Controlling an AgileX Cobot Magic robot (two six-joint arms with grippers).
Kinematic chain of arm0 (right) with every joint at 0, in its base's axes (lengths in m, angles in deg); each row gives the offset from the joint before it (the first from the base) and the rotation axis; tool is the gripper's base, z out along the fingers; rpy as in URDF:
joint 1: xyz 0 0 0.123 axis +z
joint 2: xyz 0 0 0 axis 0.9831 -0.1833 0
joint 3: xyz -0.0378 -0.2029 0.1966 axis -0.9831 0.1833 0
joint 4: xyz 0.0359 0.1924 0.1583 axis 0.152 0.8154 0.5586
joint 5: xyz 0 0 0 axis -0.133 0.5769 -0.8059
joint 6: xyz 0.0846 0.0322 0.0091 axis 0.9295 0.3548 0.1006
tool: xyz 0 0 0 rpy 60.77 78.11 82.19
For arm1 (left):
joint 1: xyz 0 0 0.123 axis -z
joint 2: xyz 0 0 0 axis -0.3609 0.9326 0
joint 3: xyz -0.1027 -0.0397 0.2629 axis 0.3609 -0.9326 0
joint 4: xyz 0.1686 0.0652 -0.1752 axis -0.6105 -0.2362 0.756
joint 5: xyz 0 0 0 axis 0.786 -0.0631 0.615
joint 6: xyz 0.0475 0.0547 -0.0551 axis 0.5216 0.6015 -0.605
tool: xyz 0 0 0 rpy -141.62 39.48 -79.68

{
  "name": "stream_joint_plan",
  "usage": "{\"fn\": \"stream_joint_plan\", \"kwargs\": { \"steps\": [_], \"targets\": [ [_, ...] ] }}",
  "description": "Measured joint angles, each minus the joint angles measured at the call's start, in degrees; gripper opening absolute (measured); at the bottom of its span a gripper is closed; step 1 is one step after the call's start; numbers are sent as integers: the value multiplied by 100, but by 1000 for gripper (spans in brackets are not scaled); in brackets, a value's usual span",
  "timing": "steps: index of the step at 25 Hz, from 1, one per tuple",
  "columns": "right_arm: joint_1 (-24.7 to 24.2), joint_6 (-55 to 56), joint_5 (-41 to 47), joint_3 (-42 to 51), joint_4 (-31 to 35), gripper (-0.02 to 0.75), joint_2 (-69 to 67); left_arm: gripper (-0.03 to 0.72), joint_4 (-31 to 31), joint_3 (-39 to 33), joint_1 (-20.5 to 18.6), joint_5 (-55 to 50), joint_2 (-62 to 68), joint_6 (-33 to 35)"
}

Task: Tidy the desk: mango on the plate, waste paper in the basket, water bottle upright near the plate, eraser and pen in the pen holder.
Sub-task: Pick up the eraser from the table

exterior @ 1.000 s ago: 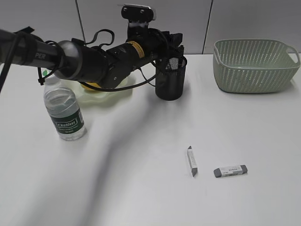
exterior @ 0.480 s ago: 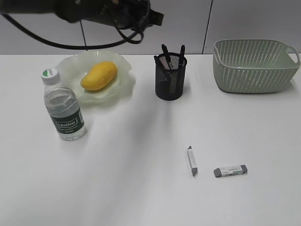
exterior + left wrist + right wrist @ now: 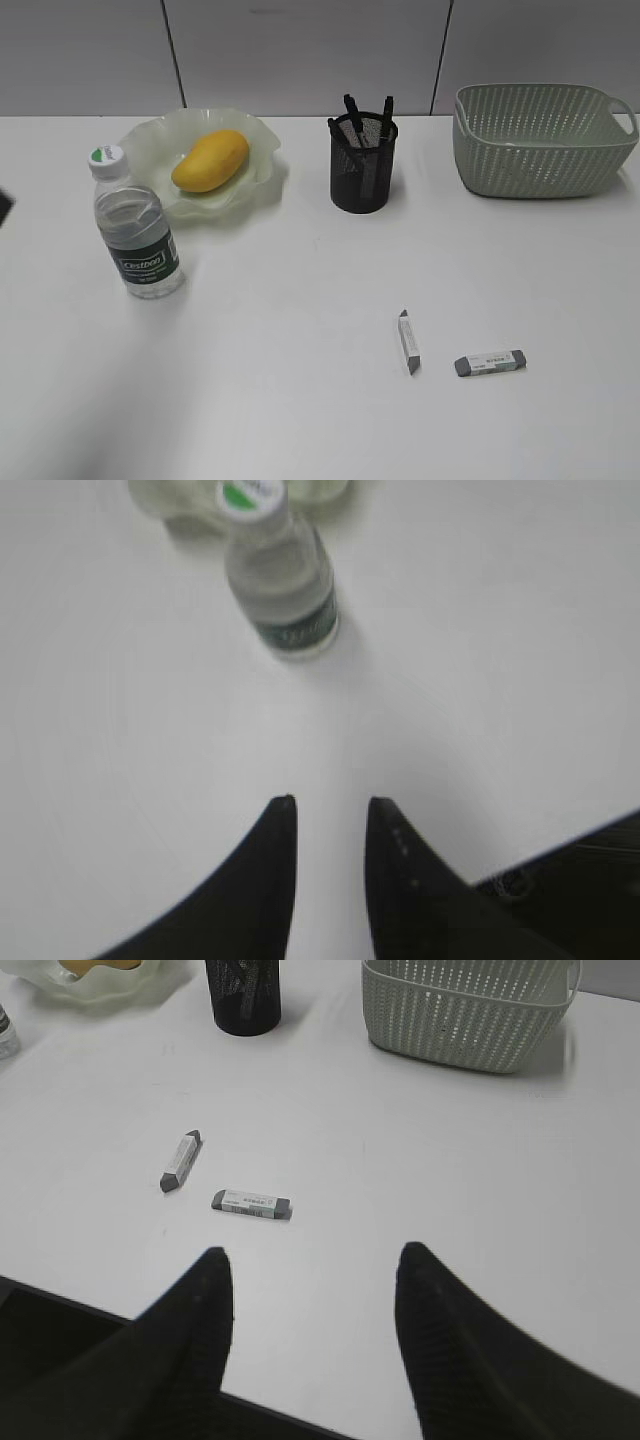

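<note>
The mango [image 3: 209, 160] is seen lying on the plate [image 3: 258, 140] near the back left corner of the desk [image 3: 300, 400], and the water bottle [image 3: 136, 232] is stood upright just in front of the plate. Pens are held in the pen holder [image 3: 363, 170] at the back middle; the basket [image 3: 542, 140] is set at the back right corner. No waste paper is visible; the basket's inside cannot be seen. Two erasers [image 3: 408, 341] [image 3: 489, 363] are left lying toward the front right. The eraser step is judged to be in hand. The right gripper [image 3: 310, 1265] is held spread wide and empty above the front edge; the left gripper [image 3: 330, 810] is parted narrowly, holding nothing. A descent of the right gripper over one eraser is called for next.
</note>
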Motion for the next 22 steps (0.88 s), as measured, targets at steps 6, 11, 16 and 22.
{"fn": "stream_joint_plan", "kwargs": {
  "steps": [6, 11, 16, 22],
  "targets": [
    [0, 7, 0, 0, 7, 420, 0, 197, 151, -973, 0, -888, -2900, 2],
    [0, 1, 0, 0, 7, 420, 0, 253, 169, -1454, 0, -1206, -4577, 7],
    [0, 1, 0, 0, 9, 420, 0, 258, 190, -1554, 0, -1268, -5440, 7],
    [0, 6, 0, 0, 14, 420, 0, 294, 2, -1760, 0, -789, -5495, 7]
  ]
}}
